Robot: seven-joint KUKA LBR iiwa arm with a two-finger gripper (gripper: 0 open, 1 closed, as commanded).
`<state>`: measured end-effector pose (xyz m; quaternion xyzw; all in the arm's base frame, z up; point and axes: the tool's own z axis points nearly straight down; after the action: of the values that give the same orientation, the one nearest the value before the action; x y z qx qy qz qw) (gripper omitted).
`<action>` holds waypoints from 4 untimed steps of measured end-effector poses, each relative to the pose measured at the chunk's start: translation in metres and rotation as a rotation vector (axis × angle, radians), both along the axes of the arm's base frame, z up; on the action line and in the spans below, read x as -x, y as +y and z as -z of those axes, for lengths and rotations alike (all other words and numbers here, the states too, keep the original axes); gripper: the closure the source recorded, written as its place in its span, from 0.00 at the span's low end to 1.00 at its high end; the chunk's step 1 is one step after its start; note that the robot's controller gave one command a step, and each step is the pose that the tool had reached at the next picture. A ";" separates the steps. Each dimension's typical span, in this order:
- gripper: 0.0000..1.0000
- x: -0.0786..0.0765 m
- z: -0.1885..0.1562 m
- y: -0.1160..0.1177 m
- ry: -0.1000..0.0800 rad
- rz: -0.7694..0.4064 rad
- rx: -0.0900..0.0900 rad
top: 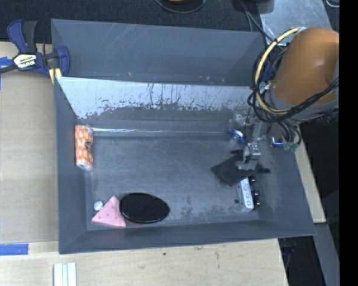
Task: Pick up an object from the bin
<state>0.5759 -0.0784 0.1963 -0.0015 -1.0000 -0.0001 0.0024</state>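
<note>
Grey metal bin, few items, well spread. Far left of the floor, against the left wall: orange-and-white patterned packet, lying lengthwise along the wall. Front-left corner: small pale bit, then a pink wedge just beside it, and a black oval disc lying flat, touching or slightly overlapping the wedge's right edge. The middle of the floor is bare, scuffed metal. Right part of the floor: dark flat scrap, irregular shape, with the gripper low over its right edge; can't tell if they touch. Just in front of the gripper and right of the scrap is a small white strip with black bits on its side, near the front-right corner. Can't tell whether the gripper is apart or closed, and nothing is visibly held. The arm comes in from the right, orange cover on the wrist with cables looped round it, above the bin's right wall.
</note>
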 end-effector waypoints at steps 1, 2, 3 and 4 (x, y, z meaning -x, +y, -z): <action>0.00 -0.002 -0.005 0.000 -0.009 -0.003 0.001; 0.00 0.007 0.120 -0.076 -0.006 0.050 0.001; 0.00 0.012 0.131 -0.077 -0.014 0.216 0.003; 0.00 0.005 0.118 -0.077 -0.015 0.051 0.002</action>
<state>0.5712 -0.1550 0.0782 -0.0269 -0.9996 0.0007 -0.0052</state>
